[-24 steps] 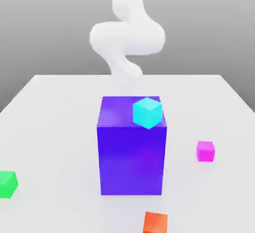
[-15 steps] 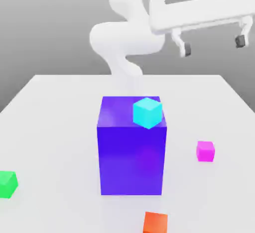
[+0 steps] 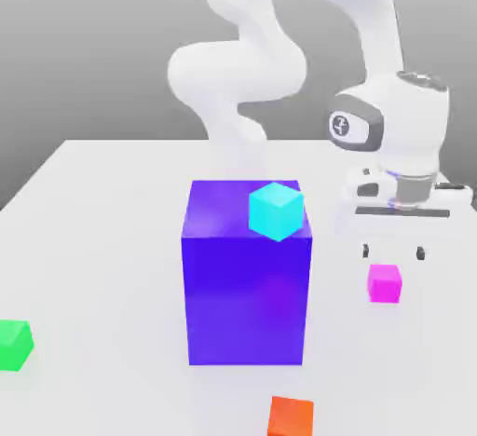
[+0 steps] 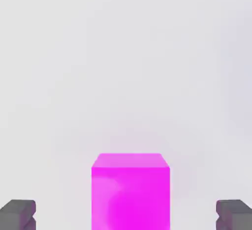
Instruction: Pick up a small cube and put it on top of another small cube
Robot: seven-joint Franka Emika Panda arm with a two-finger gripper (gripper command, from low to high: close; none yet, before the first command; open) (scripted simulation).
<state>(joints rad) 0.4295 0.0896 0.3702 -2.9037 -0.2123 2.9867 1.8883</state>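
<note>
Gripper [image 3: 394, 252] status: fingers spread wide apart, holding nothing and touching nothing. It hangs directly above the magenta cube [image 3: 384, 282], fingertips pointing down and stopping just short of the cube's top face. In the hand view, the two dark fingertip pads [image 4: 17, 214] stand well clear of the magenta cube [image 4: 130, 190] on either side, with the cube centred between them.

Magenta cube: small, plain, uniformly bright pink, sharp-edged, resting flat on the white table [image 3: 102, 229].

Green cube [image 3: 14, 345]: small, plain, bright green, similar in size to the magenta one. It sits on the table far from the gripper, at the exterior view's left edge and nearer that camera.

Between gripper and green cube stands a large blue-violet block [image 3: 246, 285], beside the gripper toward the exterior view's left. A cyan cube [image 3: 276, 210] rests on the block's top. An orange-red cube [image 3: 291, 416] lies on the table below the block in the exterior view.
</note>
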